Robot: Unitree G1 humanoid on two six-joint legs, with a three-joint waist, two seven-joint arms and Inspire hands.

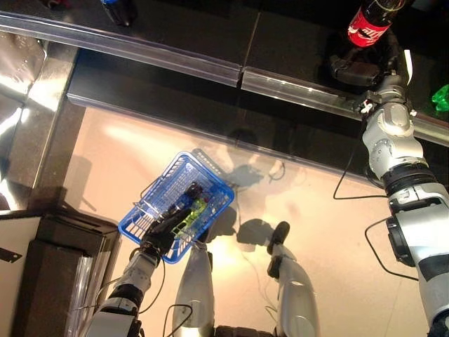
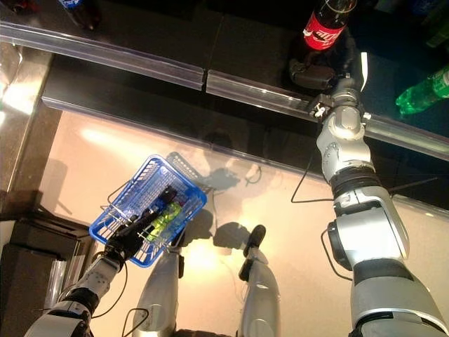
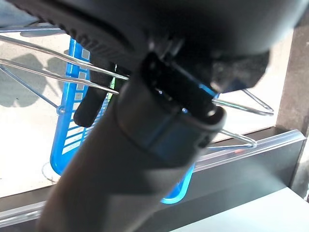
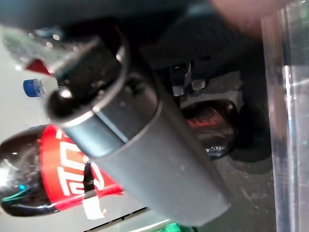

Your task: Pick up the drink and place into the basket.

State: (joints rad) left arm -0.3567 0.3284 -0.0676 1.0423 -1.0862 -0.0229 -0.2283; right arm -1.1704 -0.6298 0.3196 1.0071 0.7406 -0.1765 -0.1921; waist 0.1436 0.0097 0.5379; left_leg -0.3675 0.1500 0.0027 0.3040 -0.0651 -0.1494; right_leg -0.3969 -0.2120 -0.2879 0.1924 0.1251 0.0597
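A cola bottle [image 1: 370,24] with a red label stands on the dark shelf at the upper right. My right hand [image 1: 358,70] reaches over the shelf rail and its fingers are open at the bottle's lower body. In the right wrist view the thumb [image 4: 145,145] lies across the bottle [image 4: 63,166]. Lower left, my left hand [image 1: 160,235] is curled round the wire handle of a blue basket [image 1: 223,189], which hangs over the floor. A green item lies inside the basket.
A clear plastic rail [image 1: 161,60] runs along the shelf's front edge. A green bottle [image 2: 424,88] lies right of the cola, and a blue-capped bottle [image 1: 119,10] stands far left on the shelf. A dark cabinet [image 1: 49,274] is at the lower left.
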